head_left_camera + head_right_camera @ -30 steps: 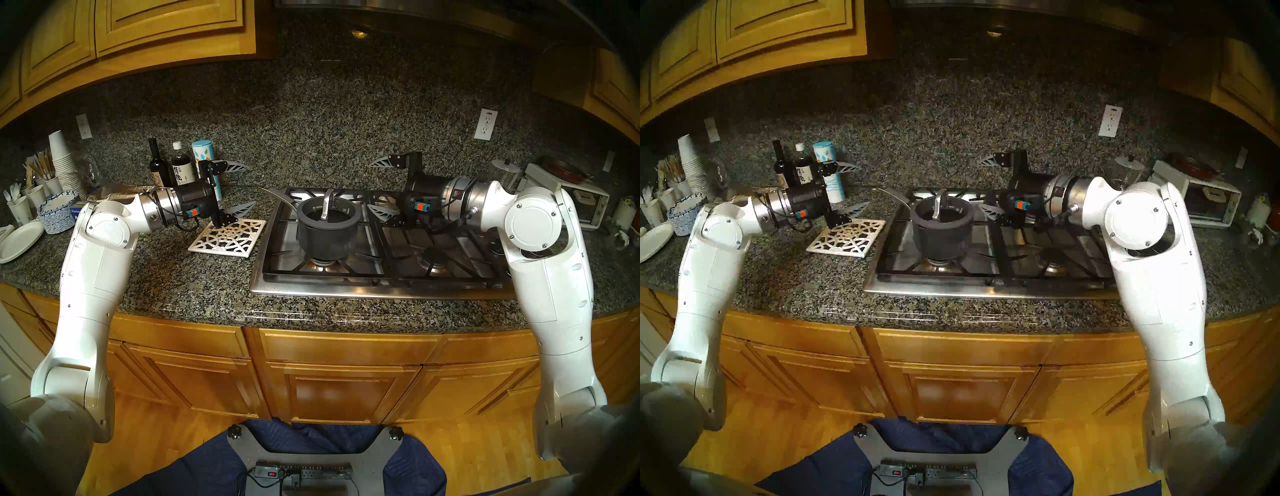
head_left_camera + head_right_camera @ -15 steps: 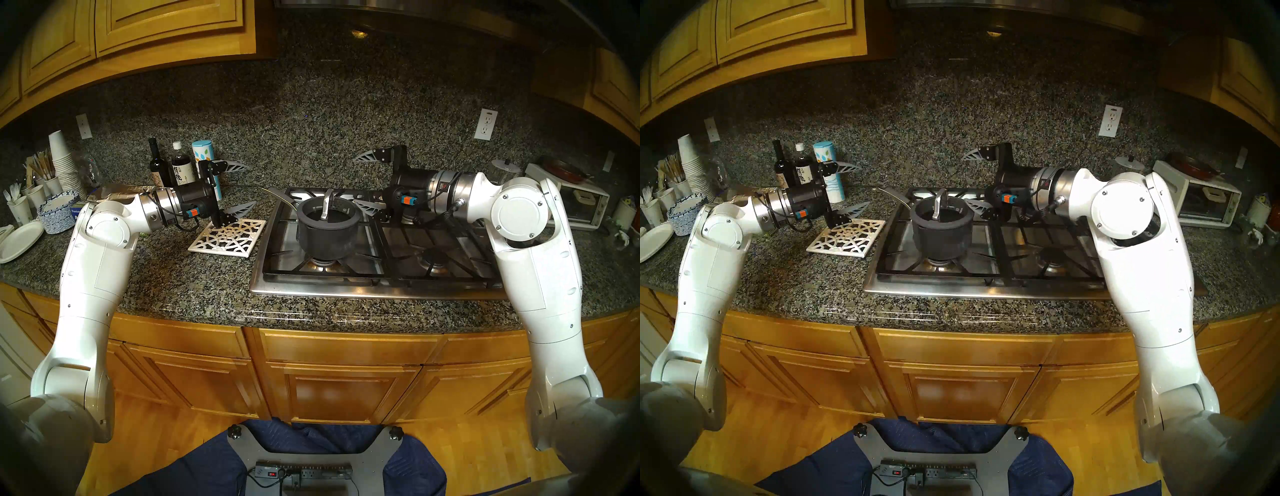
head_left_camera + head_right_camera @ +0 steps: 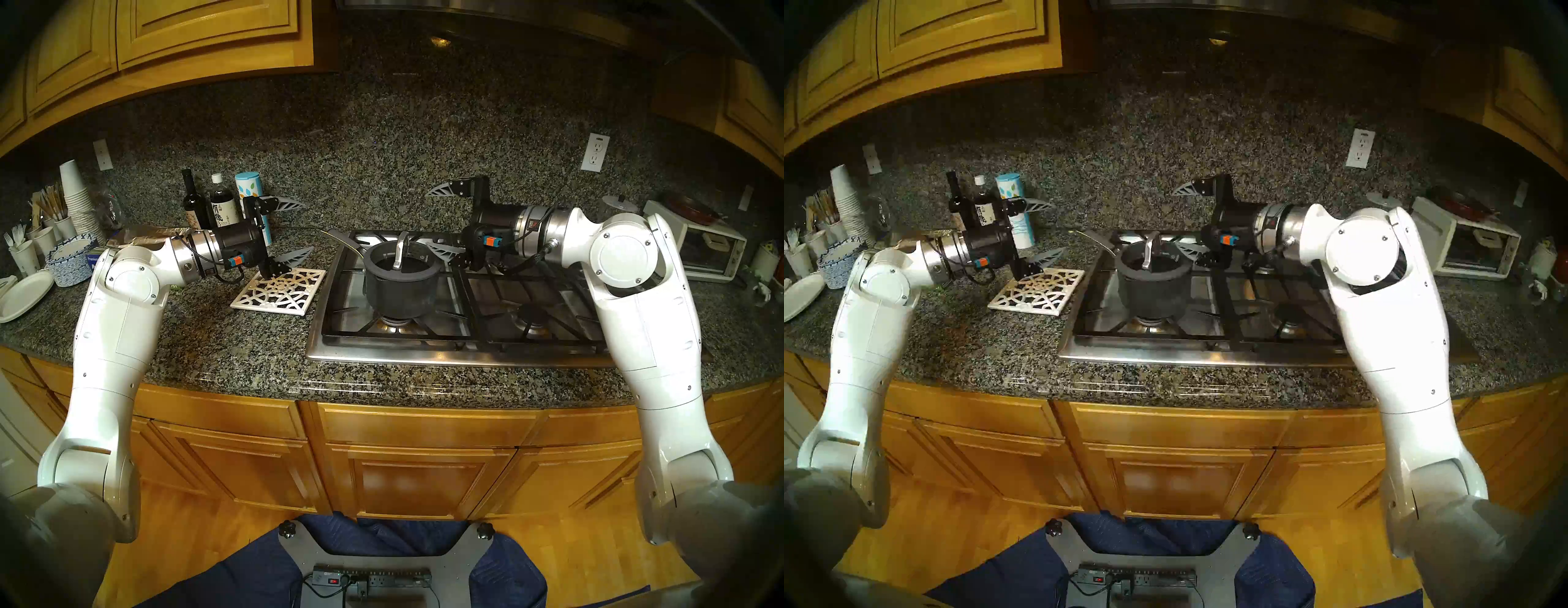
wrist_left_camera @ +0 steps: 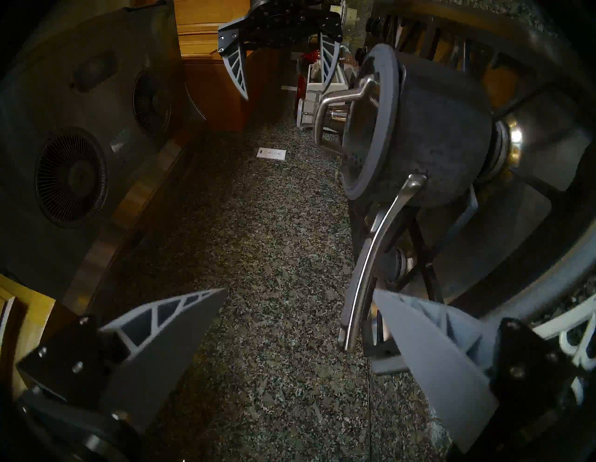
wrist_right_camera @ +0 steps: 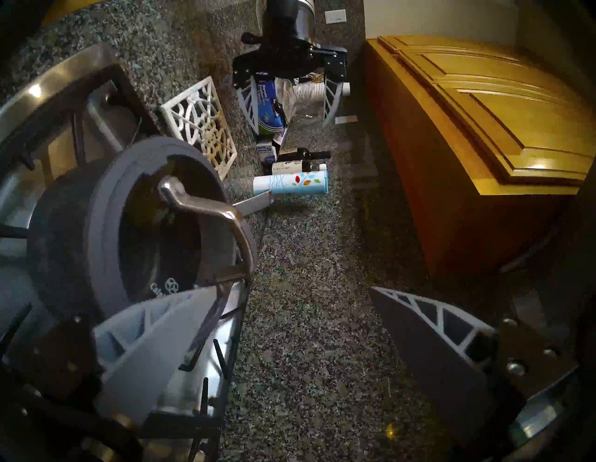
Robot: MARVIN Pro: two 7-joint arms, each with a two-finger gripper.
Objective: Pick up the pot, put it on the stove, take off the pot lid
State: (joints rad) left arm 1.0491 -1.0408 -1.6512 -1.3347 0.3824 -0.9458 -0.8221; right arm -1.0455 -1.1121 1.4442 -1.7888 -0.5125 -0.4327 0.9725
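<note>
The pot point(image 3: 400, 283) sits on the stove point(image 3: 466, 352). The right claw point(image 3: 437, 220), wide and empty at its 2 o'clock, should straddle the pot lid point(image 3: 399, 265) handle squarely before closing.

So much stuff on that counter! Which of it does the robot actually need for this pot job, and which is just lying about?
Part of the job:
- pot, already on the stove
- stove
- pot lid, still on the pot

Just lying about:
- white trivet
- two dark bottles
- blue-and-white canister
- paper cups
- paper plates
- toaster oven
</note>
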